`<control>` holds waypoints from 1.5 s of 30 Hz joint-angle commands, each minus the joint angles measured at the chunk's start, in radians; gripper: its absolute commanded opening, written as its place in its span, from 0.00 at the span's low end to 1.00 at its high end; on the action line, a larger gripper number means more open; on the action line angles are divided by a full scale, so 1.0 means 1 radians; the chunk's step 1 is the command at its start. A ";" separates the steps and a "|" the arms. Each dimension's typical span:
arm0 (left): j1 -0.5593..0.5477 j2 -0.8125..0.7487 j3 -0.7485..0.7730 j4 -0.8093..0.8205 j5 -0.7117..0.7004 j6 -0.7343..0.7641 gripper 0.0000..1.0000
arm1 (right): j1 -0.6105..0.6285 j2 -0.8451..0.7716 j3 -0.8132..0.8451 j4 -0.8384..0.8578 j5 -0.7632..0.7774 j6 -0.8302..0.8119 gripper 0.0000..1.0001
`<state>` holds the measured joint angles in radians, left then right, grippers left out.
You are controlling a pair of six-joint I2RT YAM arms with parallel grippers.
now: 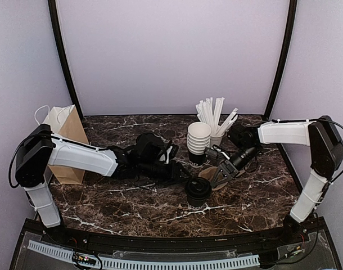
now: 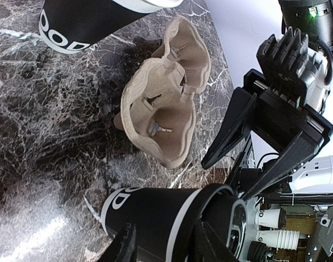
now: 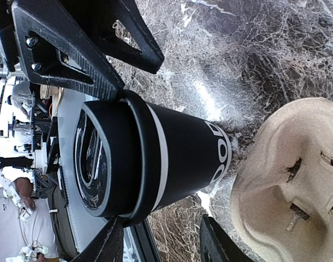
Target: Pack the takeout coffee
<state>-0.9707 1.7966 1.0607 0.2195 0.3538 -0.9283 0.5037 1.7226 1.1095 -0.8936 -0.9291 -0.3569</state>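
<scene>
Takeout coffee (image 1: 198, 191) upright on dark marble table (image 1: 132, 208); lilac walls (image 1: 171, 50).

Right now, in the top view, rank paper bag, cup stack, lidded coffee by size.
1. paper bag, clearly largest
2. cup stack
3. lidded coffee: similar width, shorter, though nearer the camera
</scene>
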 commanded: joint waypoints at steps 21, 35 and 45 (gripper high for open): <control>0.001 -0.058 -0.076 -0.027 0.018 -0.044 0.39 | 0.092 -0.062 -0.055 0.034 0.005 0.013 0.55; -0.001 -0.052 -0.057 -0.134 0.013 -0.022 0.38 | 0.092 -0.004 -0.042 0.052 0.006 0.069 0.55; 0.000 -0.034 -0.041 -0.231 0.002 0.010 0.36 | 0.091 0.026 -0.027 0.038 -0.008 0.080 0.58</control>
<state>-0.9684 1.7535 1.0302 0.1589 0.3580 -0.9485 0.5903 1.7172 1.0580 -0.8738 -0.9531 -0.2790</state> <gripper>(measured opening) 0.367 0.570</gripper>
